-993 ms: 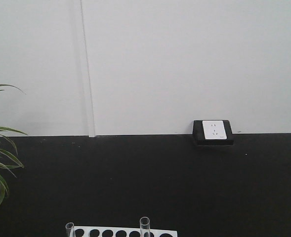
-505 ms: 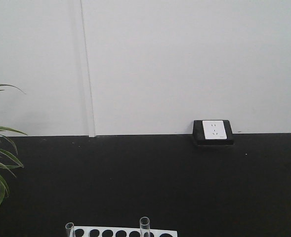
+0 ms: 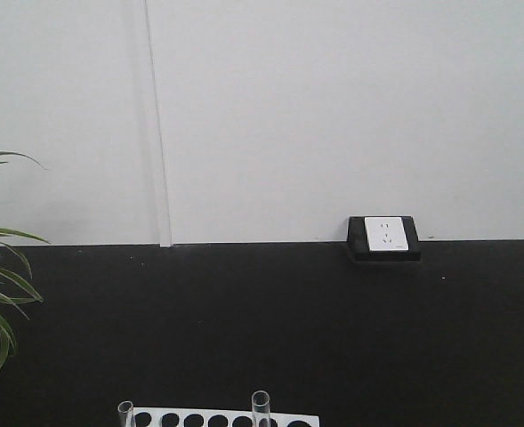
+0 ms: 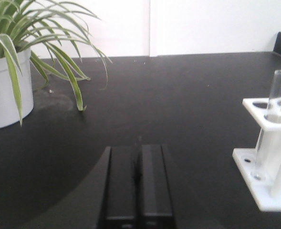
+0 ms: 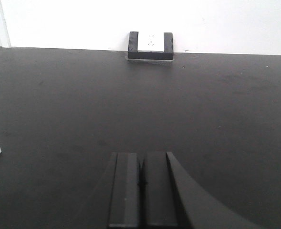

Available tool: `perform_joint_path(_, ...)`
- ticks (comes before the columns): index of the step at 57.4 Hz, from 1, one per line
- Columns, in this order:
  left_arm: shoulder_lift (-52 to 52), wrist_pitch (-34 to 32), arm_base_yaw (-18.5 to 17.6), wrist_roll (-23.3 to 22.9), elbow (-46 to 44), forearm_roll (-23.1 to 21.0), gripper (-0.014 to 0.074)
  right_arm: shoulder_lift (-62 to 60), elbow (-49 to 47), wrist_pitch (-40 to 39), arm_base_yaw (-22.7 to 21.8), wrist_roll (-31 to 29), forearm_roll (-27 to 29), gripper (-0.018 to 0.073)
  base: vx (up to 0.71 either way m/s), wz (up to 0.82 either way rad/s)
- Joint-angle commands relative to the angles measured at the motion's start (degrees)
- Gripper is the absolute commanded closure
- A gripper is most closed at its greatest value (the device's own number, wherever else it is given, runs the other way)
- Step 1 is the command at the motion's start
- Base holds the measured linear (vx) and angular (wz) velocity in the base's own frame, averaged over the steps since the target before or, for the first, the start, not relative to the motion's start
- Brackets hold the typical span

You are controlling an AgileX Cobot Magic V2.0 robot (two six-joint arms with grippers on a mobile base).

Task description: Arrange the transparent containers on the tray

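Test tubes, look: the long narrow clear glass test tubes (image 3: 261, 406) are showing thin see-through walls and a slightly flared rim, and are standing far taller than they are wide
Test tubes, place: they are standing upright in the holes of a white plastic rack with round black holes (image 3: 226, 418), which is sitting on the matte black table (image 3: 270, 329) at the bottom edge of the front view
Test tubes, count: two are showing in the front view, one at the rack's left end (image 3: 125, 413) and one further right; the left wrist view is catching only one (image 4: 276, 98)
Rack, count: one, its row of holes being partly cut off by the frame
Left gripper (image 4: 139, 157): its two black fingers are pressing flat together with nothing between them, hovering well apart from the rack
Right gripper (image 5: 141, 164): its fingers are likewise meeting, holding nothing, over bare table
Plant: one green long-leaved plant in a white round pot (image 4: 9, 90) is sitting on the table's left
Socket: one white wall socket in a black box (image 5: 150, 45) is resting against the white wall (image 3: 333, 107)
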Motion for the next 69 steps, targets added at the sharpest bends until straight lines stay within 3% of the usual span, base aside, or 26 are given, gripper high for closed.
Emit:
perform_joint_path(1,-1.35,-8.75,-0.33,-0.51,2.05,-0.17,0.0594,-0.42,0.42,-5.23,0.07,-0.59,-0.78,0.0571,0.0,0.0)
perform_joint_path(12,-1.35,-14.64,-0.33,-0.4,2.05,-0.1,0.0594,-0.42,0.42,-8.76,0.07,-0.59,-0.78,0.0571,0.0,0.0)
perform_joint_path(22,-1.35,-16.63,-0.33,-0.4,2.05,-0.1,0.0594,-0.42,0.42,-17.93,0.07,-0.6,-0.89,0.0571,0.0,0.0)
perform_joint_path(30,-1.35,-21.83,-0.33,-0.59,-0.89,0.05,0.0594,-0.42,-0.46,-25.41,0.0,-0.03,-0.75,0.0571,0.0,0.0)
perform_joint_path(37,-0.5,-20.67,-0.33,1.58,-7.82,2.75,0.0594,1.21,-6.79,-18.34,0.0,0.73,-0.86,0.0571,0.0,0.0)
perform_joint_path(46,5.39,-9.72,-0.33,2.38,-22.42,5.32,0.0594,8.42,-19.63,-6.02,0.0,0.68,-1.24,0.0571,0.0,0.0)
perform_joint_path(52,11.47,-4.64,-0.33,2.38,-30.24,5.32,0.0594,14.46,-26.1,-5.1,0.0,0.68,-1.24,0.0571,0.0,0.0)
perform_joint_path(69,24.43,-8.57,-0.33,2.27,-35.04,5.21,0.0593,27.08,-31.21,-5.32,0.0,1.79,-0.52,0.0566,0.0,0.0)
